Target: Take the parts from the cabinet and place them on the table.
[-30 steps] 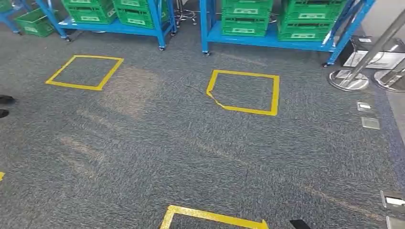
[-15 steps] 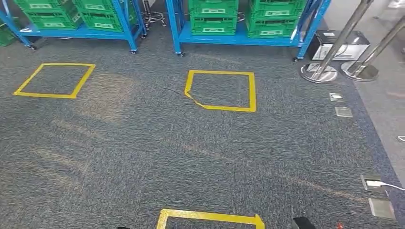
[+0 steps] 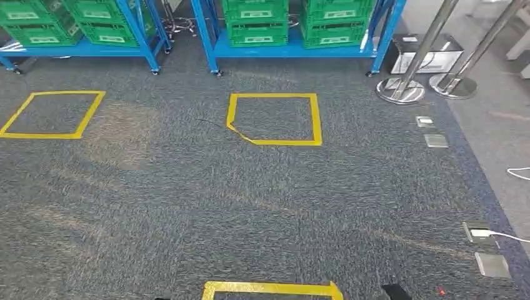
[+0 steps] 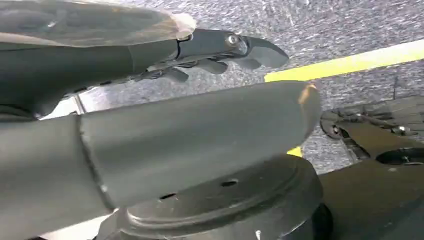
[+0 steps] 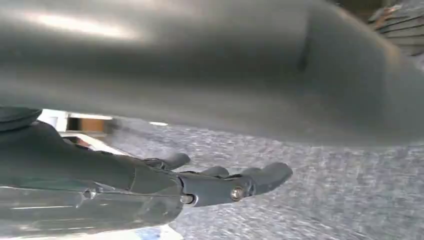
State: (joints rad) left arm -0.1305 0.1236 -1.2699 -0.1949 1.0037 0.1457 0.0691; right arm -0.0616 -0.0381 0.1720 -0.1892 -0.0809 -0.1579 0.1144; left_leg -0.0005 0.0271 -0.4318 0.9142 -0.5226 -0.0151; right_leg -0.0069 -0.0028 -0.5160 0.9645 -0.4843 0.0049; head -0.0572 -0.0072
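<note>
Nearest, both arms hang at the robot's sides, as they would for walking, not reaching. In the left wrist view the left hand (image 4: 165, 100) is empty, its thick thumb lying straight and its dark fingers (image 4: 235, 50) stretched out apart from it above the carpet. The right hand (image 5: 165, 165) is the same in its own wrist view: fingers (image 5: 240, 185) extended and loose, holding nothing.

At the robot's feet in the head view lies a yellow tape outline (image 3: 272, 289) on the grey carpet (image 3: 187, 200), probably a standing mark. Further ahead is a second tape square (image 3: 275, 119), with one corner peeling, and a third square (image 3: 53, 114) off to the left; each sits in front of a rack, which suggests they mark where to stop for picking.

Beyond them stand two blue racks (image 3: 212, 37) on wheels, loaded with green crates (image 3: 256, 22). The parts are presumably inside those crates; none can be seen from here, nor can a table. To the right are chrome post bases (image 3: 400, 90), a grey box (image 3: 431, 53), and floor sockets (image 3: 481, 232) with a white cable.

The task looks barely started: the approach to the rack comes first.
</note>
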